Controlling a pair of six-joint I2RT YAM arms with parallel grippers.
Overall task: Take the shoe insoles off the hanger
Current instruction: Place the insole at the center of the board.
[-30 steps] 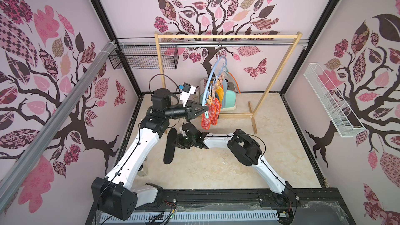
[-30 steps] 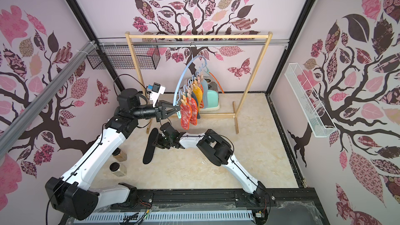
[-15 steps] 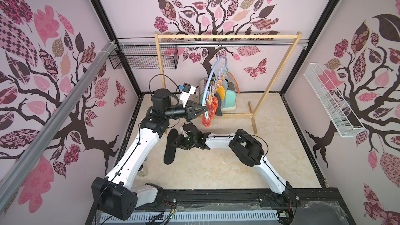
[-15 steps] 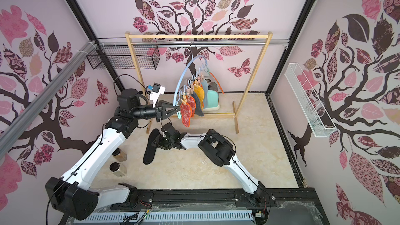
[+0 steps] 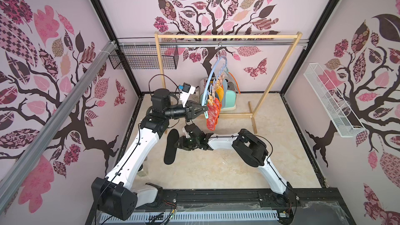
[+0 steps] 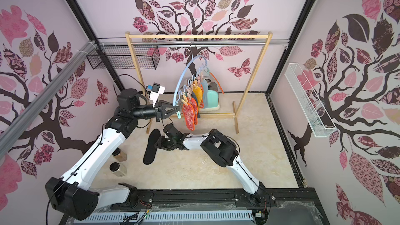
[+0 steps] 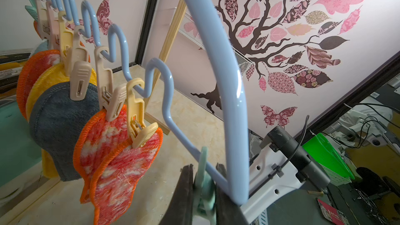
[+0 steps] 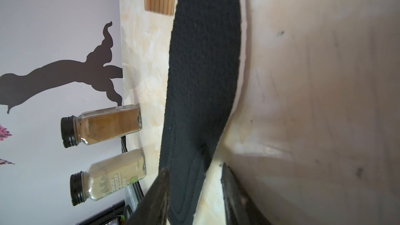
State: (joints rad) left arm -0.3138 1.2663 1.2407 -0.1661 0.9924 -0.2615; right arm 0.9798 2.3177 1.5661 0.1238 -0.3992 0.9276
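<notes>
Black jaws of the right gripper stand part open, at the long right edge of the black insole and pinching nothing. That insole lies flat on the table, off the hanger, its long axis running across in front of the jaws. To its far side, 2 spice jars stand by the wall.

Above this gripper and farther toward the wooden rack, the left gripper is clamped on the teal clothespin at the near tip of the pale blue hanger. Just beyond those jaws hang 2 red-white insoles, each pegged at its top by a beige clothespin, with long axes vertical. A dark grey insole and a mustard yellow insole follow along the wavy bar.

Judgement: the front red-white insole is the likely next target. It lies up and forward of the right gripper, the only free one. The left is nearer but occupied. A downward pull along the long axis should slip it from its peg.
</notes>
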